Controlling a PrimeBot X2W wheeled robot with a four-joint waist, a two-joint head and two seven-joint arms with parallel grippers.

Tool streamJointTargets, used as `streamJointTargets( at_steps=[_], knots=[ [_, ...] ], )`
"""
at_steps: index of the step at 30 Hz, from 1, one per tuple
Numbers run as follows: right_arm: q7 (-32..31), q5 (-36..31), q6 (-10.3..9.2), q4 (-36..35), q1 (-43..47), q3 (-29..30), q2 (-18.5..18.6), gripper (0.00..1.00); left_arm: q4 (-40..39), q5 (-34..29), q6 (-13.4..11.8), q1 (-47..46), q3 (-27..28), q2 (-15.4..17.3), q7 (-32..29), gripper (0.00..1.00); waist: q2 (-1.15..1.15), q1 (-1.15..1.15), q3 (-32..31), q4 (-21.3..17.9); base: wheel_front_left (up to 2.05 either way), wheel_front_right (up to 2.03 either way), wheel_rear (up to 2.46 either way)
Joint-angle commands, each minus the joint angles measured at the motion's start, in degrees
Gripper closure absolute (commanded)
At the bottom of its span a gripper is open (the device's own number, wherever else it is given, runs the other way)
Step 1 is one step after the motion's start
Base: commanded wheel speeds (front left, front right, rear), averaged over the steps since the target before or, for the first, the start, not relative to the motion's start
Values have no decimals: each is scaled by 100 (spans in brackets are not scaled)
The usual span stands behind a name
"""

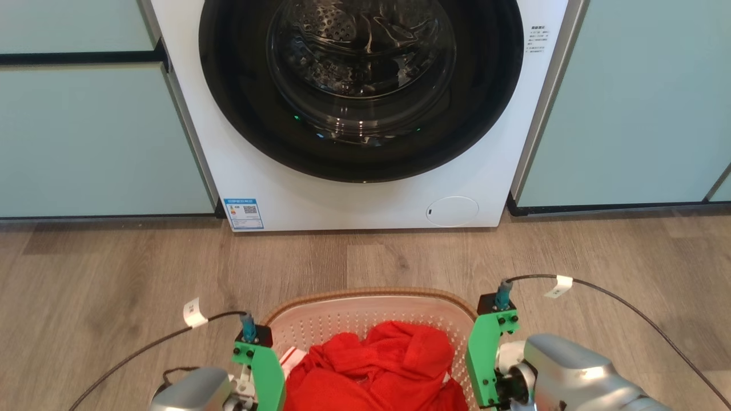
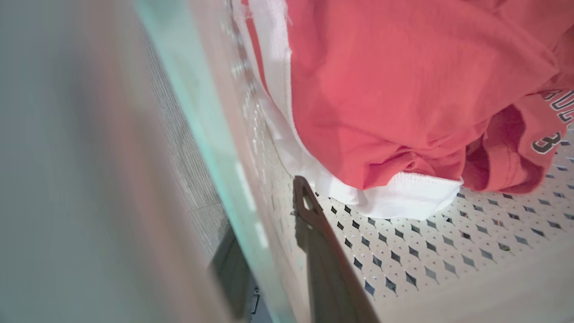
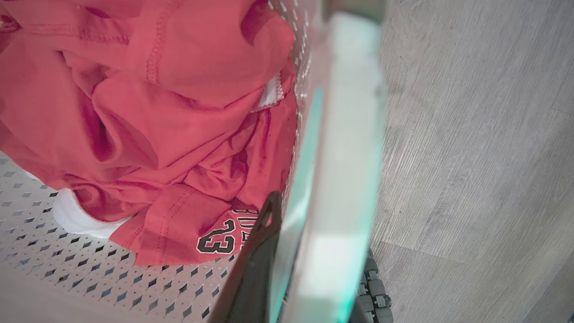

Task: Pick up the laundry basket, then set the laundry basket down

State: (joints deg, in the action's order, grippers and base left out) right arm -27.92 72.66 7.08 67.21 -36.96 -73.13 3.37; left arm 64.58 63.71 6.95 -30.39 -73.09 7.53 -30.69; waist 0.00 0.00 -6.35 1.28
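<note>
From my head camera, the basket [image 1: 371, 294] is upright over the wood floor [image 1: 114, 268], squarely before the washer [image 1: 502, 171]: white perforated plastic with a brown woven-look rim. Red clothes [image 1: 377, 365] with white trim heap inside, leaving some of the diamond-holed bottom bare. I cannot tell whether it touches the floor.

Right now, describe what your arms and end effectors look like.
The left forearm and right forearm are rounded silver-grey shells. Each wrist carries a bright green plastic bracket topped by a teal plug and a thin black cable bearing a white tag. The left end effector and right end effector have long dark fingers.
</note>
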Motion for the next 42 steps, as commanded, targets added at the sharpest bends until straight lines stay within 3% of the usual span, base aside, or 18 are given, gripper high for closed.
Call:
streamJointTargets(
  at_steps=[1, 30, 42],
  knots=[
    [11, -30, 41, -98, -244, -18, -49, 100, -58, -132, 54, -355, -23, 77, 23, 100, 0, 0, 2, 3, 0, 0, 0],
    [11, -23, 41, -64, -236, -21, -49, 100, -13, -146, 54, -359, -26, 66, 46, 100, 0, 0, 34, 14, 0, 0, 0],
    [87, -67, 41, -43, -246, -21, -49, 100, 9, -201, 54, -391, -26, 22, 160, 100, 0, 0, 353, 48, 0, 0, 0]
  ],
)
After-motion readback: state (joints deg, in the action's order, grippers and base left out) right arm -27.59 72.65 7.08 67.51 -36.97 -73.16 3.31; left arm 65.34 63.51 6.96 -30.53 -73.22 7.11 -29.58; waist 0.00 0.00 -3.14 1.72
